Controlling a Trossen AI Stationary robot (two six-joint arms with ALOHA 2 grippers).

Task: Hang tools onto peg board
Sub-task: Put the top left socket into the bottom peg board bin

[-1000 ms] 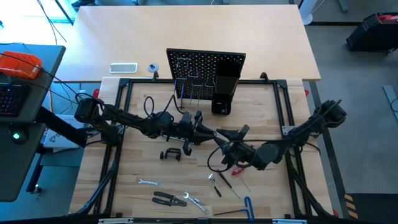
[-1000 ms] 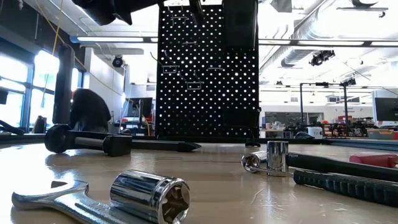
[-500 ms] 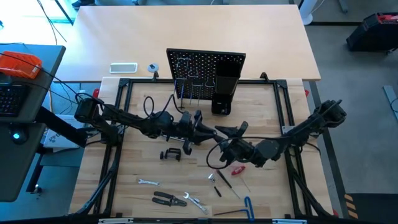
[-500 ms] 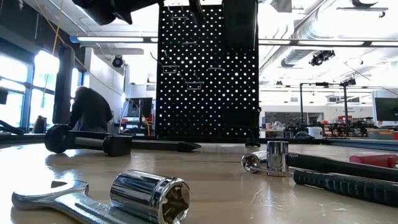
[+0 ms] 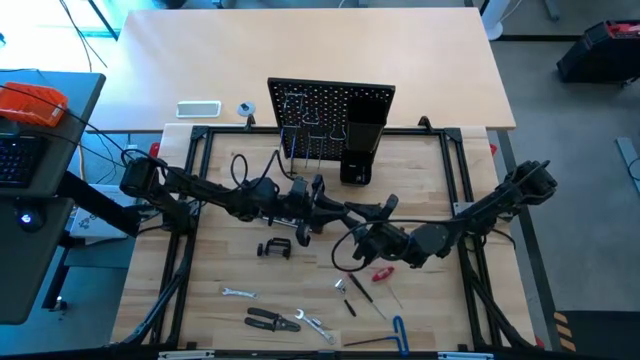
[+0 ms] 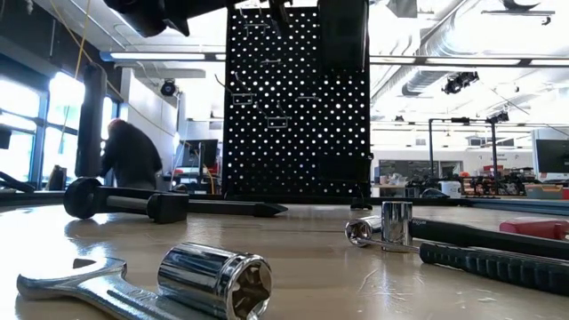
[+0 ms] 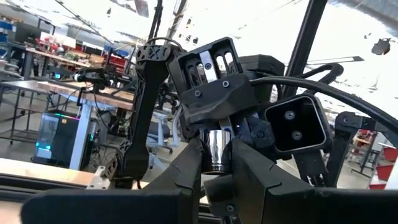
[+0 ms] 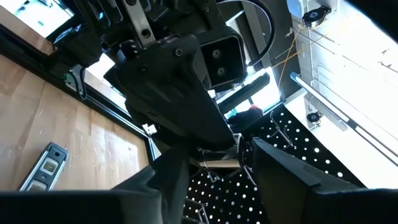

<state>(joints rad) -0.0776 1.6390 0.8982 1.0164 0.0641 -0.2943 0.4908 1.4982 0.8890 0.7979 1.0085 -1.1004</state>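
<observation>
Mid-air handover over the table point(image 5: 230, 262), in front of the peg board point(image 5: 330, 105).

- L hand point(image 7: 216, 154): clenched on a small chrome socket point(image 7: 214, 140), held well above the table.
- R hand point(image 8: 217, 173): fingers spread, one on each side of the socket point(image 8: 219, 164), nose to nose w/ the L hand. I see gaps at both pads, so no grip yet.

Risks (my judgement):
- If L lets go before R has closed, the socket drops, prob. rolls among the loose tools below.
- Smooth round chrome, little of it sticks out past the L tips. An off-centre R pinch could squirt it out.
- Hands v. close together; any overshoot means the fingers knock.

Orientation:
- L wrist view: long axis runs crosswise to my L fingers' closing line, shaft poking out of the pinch.
- R wrist view: socket lies across the gap, finger to finger, so R may catch it by its ends, which is less secure.
- Which end is the open one: can't tell.
</observation>
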